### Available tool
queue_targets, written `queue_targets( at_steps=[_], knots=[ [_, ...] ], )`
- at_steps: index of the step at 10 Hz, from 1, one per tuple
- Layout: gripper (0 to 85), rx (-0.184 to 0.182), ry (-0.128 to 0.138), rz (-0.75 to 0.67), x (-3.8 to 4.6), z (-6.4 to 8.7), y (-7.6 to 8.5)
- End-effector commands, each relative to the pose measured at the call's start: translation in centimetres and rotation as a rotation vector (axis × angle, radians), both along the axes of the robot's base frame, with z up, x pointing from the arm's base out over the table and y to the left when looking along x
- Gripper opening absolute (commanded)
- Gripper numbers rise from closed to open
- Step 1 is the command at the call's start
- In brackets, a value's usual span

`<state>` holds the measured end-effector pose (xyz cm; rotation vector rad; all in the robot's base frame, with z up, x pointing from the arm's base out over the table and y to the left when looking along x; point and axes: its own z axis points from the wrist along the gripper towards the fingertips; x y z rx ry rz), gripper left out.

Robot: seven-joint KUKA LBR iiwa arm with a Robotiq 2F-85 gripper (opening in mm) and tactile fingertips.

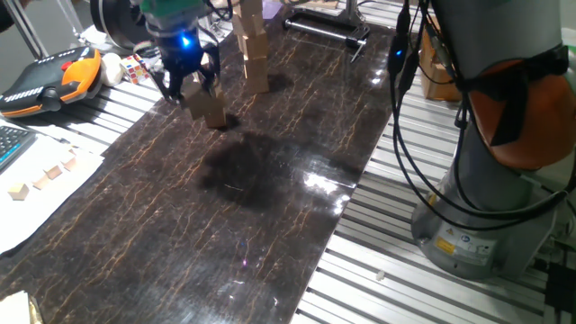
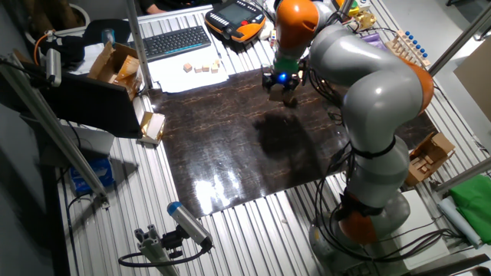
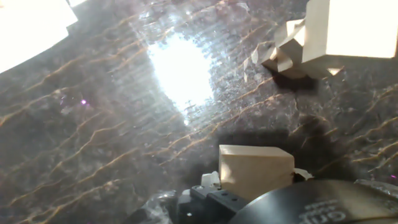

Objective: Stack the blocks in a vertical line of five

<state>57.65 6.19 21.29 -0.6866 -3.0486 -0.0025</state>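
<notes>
1. We are looking at the gripper (image 1: 192, 87), well above the dark marbled table top (image 1: 270, 207), with its jaws closed narrowly on one pale wooden block (image 1: 212, 110). The block is being held well off the surface.
2. In the hand view, the held block (image 3: 255, 170) is showing a flat, matte, square-edged face. We judge that such plain wood offers the fingers a firm, non-slipping grip.
3. The stack (image 1: 253, 47) of like blocks is standing near the gripper, farther back on the table. Its top is leaving the frame, so we are not counting its tiers.
4. We judge that the grip across opposite faces is keeping the cube level for placing.
5. The tiny cubes (image 1: 43, 177) are lying well apart, on white paper (image 1: 54, 193).
</notes>
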Motion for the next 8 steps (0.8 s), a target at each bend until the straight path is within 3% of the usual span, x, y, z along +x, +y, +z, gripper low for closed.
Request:
queue_targets(
  at_steps=[1, 2, 4, 6, 8],
  knots=[
    [0.7, 0.000, -0.015, 0.014, 0.00, 0.0, 0.0],
    [0.7, 0.010, -0.027, 0.022, 0.00, 0.0, 0.0],
    [0.7, -0.013, -0.041, 0.063, 0.00, 0.0, 0.0],
    [3.3, -0.001, -0.047, 0.075, 0.00, 0.0, 0.0],
    [6.3, -0.002, -0.030, 0.074, 0.51, 2.1, -0.6]
  ],
)
